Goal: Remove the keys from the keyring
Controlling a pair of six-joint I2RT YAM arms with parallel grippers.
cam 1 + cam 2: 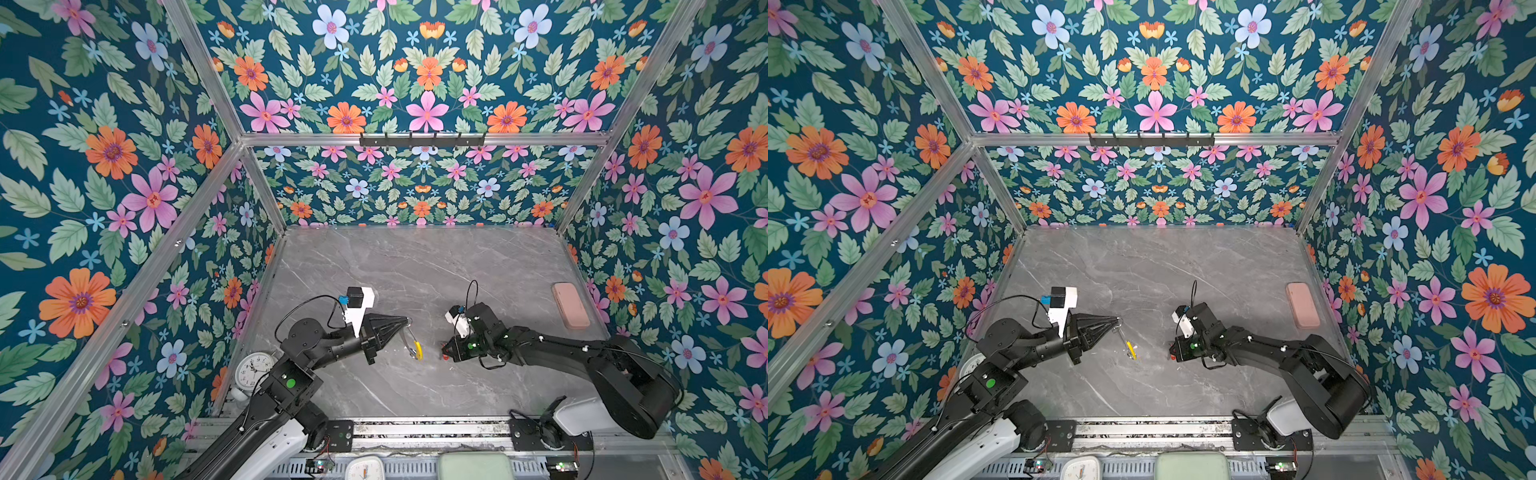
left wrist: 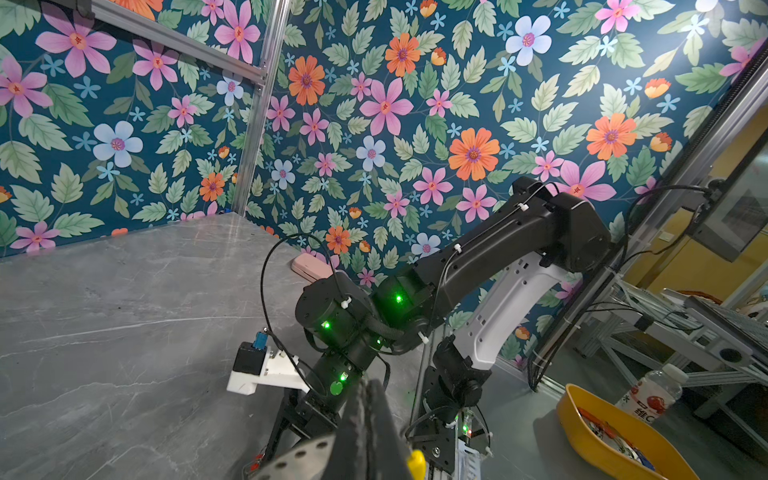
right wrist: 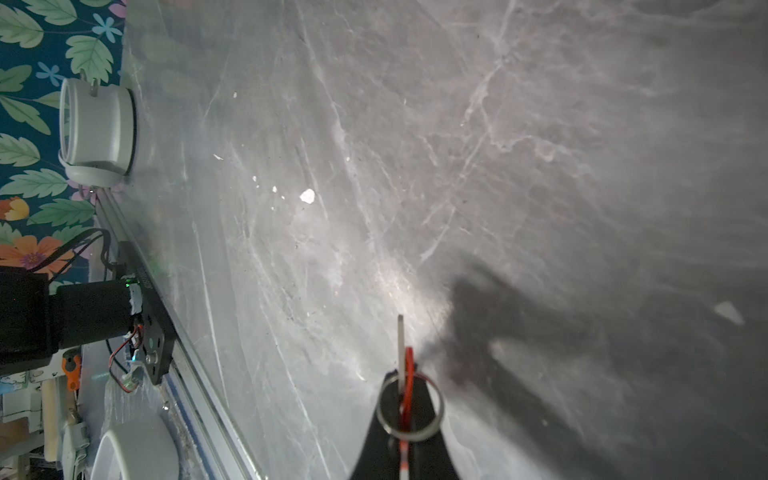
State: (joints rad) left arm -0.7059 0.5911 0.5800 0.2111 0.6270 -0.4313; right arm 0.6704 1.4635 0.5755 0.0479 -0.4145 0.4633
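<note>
keyring (image 1: 418,350): small silvery hoop at left gripper's fingertips, hanging upright over desk middle, toward near edge; yellow-tagged key hanging from it. red-tagged key (image 3: 400,353): off hoop, apart to its right, small metal loop (image 3: 409,436) at head.

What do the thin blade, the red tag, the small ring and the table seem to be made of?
Key blade: thin, pale, flat; probably bare metal.
Red tag: likely plastic, from its even saturated colour.
Small ring: polished metal, with bright highlights.
Table: grey, white-veined, soft sheen; stone or stone-look laminate.
</note>
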